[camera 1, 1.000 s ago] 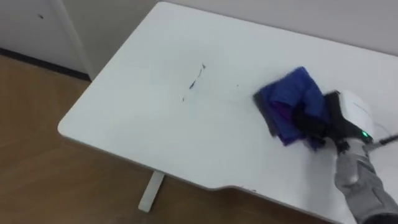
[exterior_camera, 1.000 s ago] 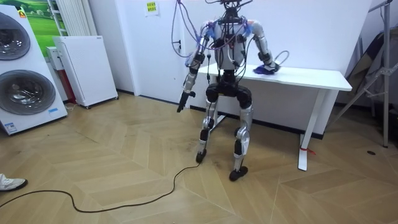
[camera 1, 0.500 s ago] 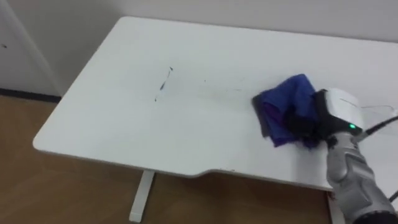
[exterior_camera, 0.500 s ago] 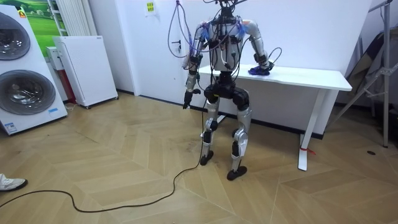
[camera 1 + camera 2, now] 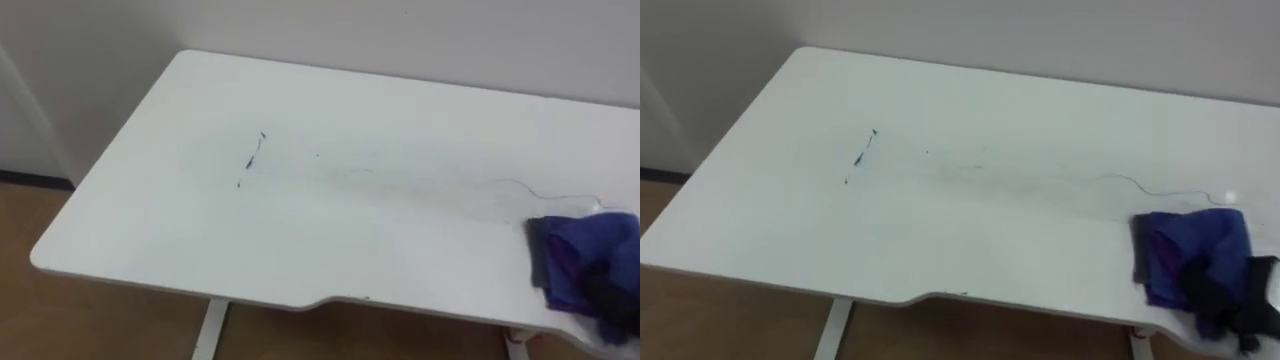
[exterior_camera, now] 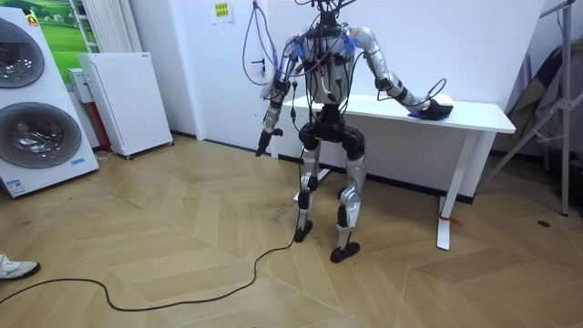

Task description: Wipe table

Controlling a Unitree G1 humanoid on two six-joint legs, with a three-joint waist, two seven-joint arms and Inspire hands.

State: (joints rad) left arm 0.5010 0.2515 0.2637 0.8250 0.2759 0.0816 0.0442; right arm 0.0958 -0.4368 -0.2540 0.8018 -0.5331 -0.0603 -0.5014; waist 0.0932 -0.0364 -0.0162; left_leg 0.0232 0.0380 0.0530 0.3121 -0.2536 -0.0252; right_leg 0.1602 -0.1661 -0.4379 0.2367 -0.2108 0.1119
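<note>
The blue cloth (image 5: 1185, 250) lies bunched on the white table (image 5: 970, 220), at the table's right end and close to its near edge. The right hand (image 5: 1228, 298) sits on the cloth's near right corner. Its dark fingers (image 5: 1200, 285) curl down into the folds and grasp the cloth, so most of the cloth spreads to the left and far side of the hand.

Just beyond the cloth, a thin dark line (image 5: 1140, 186) curves across the tabletop towards the right. Faint smears run leftward from there along the middle of the table. Well apart from the cloth, on the left half, are a few short dark marks (image 5: 860, 155).

In the room view the robot stands upright on the wooden floor (image 6: 182, 237) at the table's near side, with its right arm stretched out over the tabletop to the cloth. Its left hand (image 6: 263, 146) hangs beside its body, clear of the table; it is too small there to tell whether it is released or clenched.
</note>
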